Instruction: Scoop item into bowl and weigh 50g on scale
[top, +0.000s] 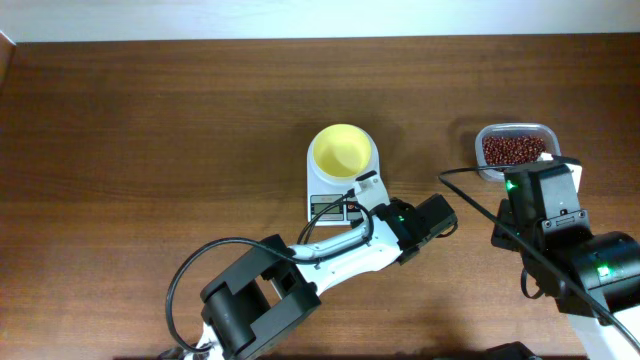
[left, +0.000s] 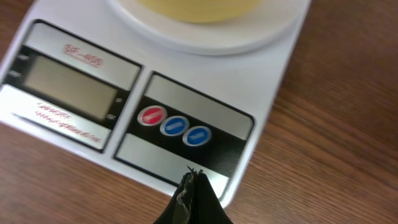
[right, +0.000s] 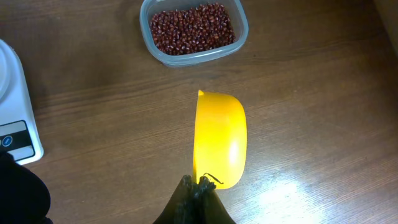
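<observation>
Although the wooden table (top: 150, 120) gives us room, its smooth top is our first worry: a sideways shove from either arm could slide whatever stands on it. The scale (left: 261, 74) comes next. Our left gripper (left: 196, 180) hangs empty with its fingers pressed together, tips just over the front edge below the red and blue buttons (left: 175, 126). A press that lands on the casing could skid the scale, and one on the wrong button might leave the bowl's own weight unzeroed. The display (left: 71, 87) looks blank to us, so no reading can be trusted yet. The clear container (right: 186, 61) stands well apart, to the right of the scale, and holds the beans (right: 191, 28). Digging in too steeply may drag or tilt it. The bowl (top: 342, 152) sits on the scale's platform, empty as far as we can see, and a knock to its rim would shift it and spoil the weighing. Our right gripper (right: 198, 183) is clamped on the yellow scoop (right: 219, 140), which hovers over bare wood short of the container. We cannot see into the scoop, and the grip looks to be at its very end, so it may twist under load. Smallest of all, the beans are loose: an overfull scoop would scatter them across the gap, and a hasty pour would overshoot the target.
</observation>
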